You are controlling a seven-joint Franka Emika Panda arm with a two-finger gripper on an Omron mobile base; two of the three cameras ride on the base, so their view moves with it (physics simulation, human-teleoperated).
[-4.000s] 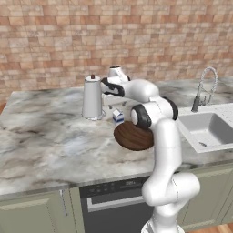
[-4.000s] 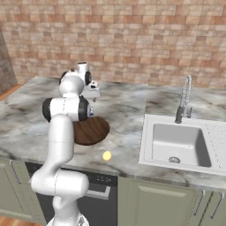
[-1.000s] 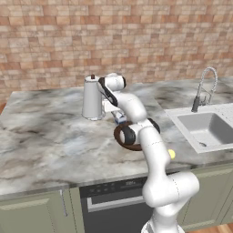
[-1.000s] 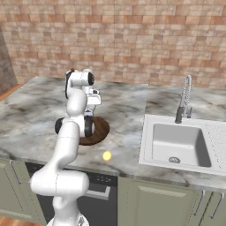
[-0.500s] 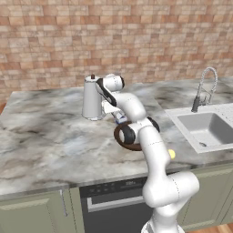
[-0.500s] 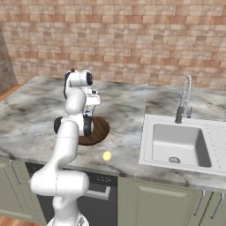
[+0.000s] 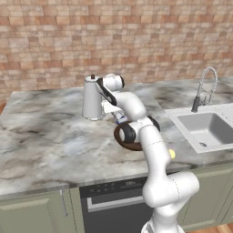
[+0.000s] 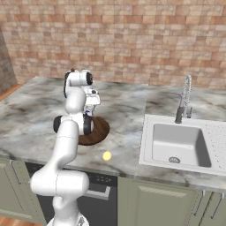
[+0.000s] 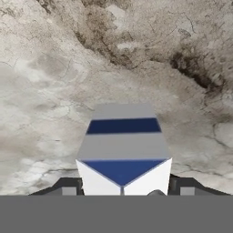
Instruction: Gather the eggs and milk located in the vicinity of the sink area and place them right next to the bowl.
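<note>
The milk (image 9: 123, 150), a small white carton with blue markings, stands between my gripper's (image 9: 123, 186) two dark fingertips (image 9: 68, 185), which sit close against both its sides. Whether they press on it does not show. In the left base view the milk (image 7: 119, 117) is just under my gripper (image 7: 113, 112), right behind the dark wooden bowl (image 7: 119, 139). The right base view shows the milk (image 8: 87, 115) below my gripper (image 8: 90, 106), at the far rim of the bowl (image 8: 99, 128). The egg (image 7: 172, 154) (image 8: 106, 156) lies near the counter's front edge, between bowl and sink (image 7: 205, 129) (image 8: 176, 141).
A tall white-grey jug (image 7: 92, 102) stands just left of my hand on the marble counter. The chrome faucet (image 7: 205, 86) (image 8: 184, 97) rises behind the basin. A brick wall backs the counter, and a dishwasher front sits below it.
Four seconds ago my hand was higher up; it has since come down to the milk behind the bowl. Over the last second nothing has visibly moved.
</note>
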